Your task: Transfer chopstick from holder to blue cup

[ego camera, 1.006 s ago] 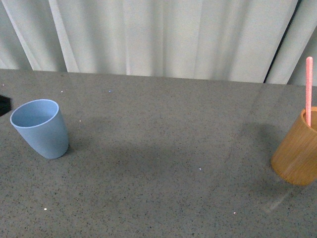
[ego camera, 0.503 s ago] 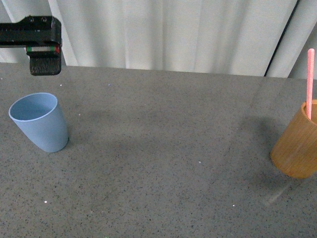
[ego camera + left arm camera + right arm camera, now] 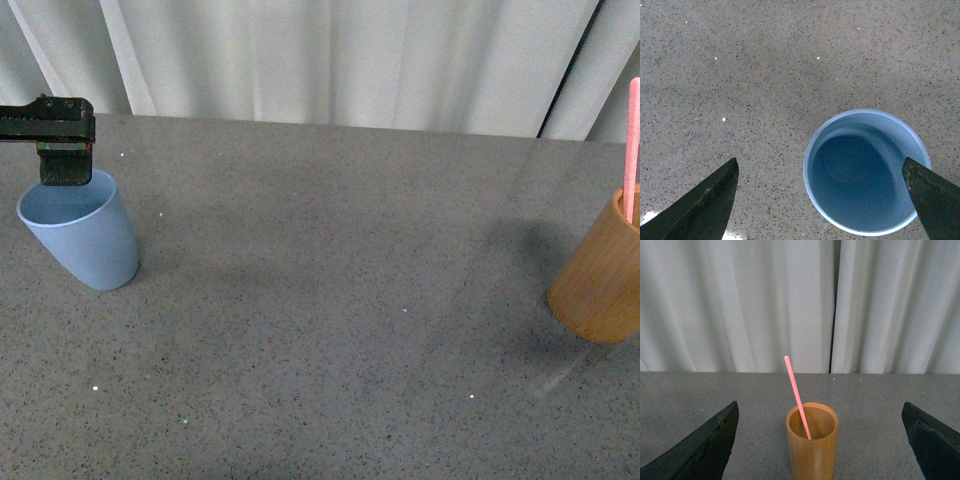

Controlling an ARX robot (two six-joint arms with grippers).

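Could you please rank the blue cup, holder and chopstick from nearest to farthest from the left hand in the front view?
1. Blue cup, far left, just below the left hand.
2. Holder and chopstick, far right: too close to call.

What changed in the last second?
The left gripper came into the front view from the left and lowered to just over the rim of the blue cup, jaws open, holding nothing. The blue cup stayed put, and the chopstick still stands in the holder.

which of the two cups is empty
The light-blue cup: its inside is bare. The orange-brown cup holds the pink chopstick.
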